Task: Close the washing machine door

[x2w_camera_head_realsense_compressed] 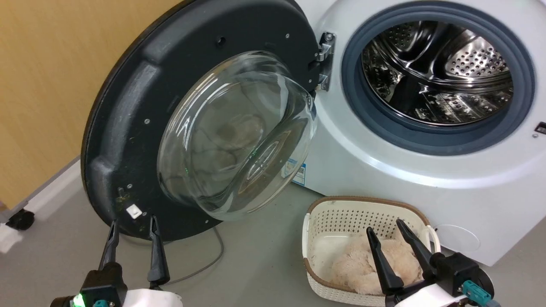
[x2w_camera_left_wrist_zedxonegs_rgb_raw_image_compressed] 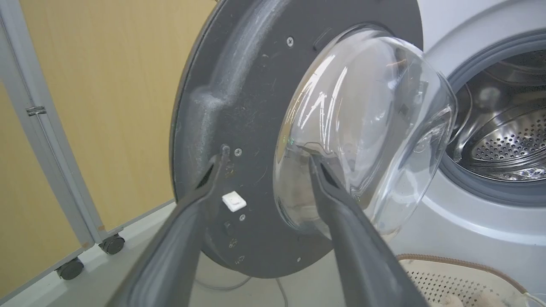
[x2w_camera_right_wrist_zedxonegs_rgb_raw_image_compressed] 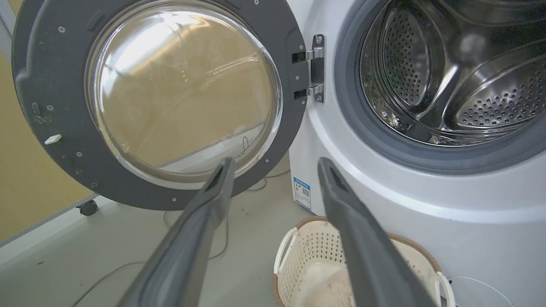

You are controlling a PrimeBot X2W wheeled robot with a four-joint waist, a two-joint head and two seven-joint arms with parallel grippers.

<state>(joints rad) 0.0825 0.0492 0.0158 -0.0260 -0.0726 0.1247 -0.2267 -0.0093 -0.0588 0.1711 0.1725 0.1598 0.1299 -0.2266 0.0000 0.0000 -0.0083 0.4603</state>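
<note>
The large round washing machine door with its wide black rim [x2w_camera_head_realsense_compressed: 128,106] stands swung wide open, hanging on the metal hinge [x2w_camera_head_realsense_compressed: 325,59] at the left of the white washing machine [x2w_camera_head_realsense_compressed: 384,170]. Its clear bulging glass bowl [x2w_camera_head_realsense_compressed: 239,136] faces the robot. The grey rubber-ringed steel drum opening [x2w_camera_head_realsense_compressed: 435,72] is fully exposed.

Low on the left, the left gripper [x2w_camera_head_realsense_compressed: 133,220] has its fingers spread and is holding nothing. Its tips sit right at the door's lower rim, possibly just short of touching; it is hard to call from here.

The right gripper [x2w_camera_head_realsense_compressed: 384,226] is also spread and empty, and it hovers over the cream perforated plastic basket [x2w_camera_head_realsense_compressed: 341,219]. The basket sits on the grey floor [x2w_camera_head_realsense_compressed: 256,264] against the machine's front, with a pale fluffy bundle [x2w_camera_head_realsense_compressed: 354,264] inside.
</note>
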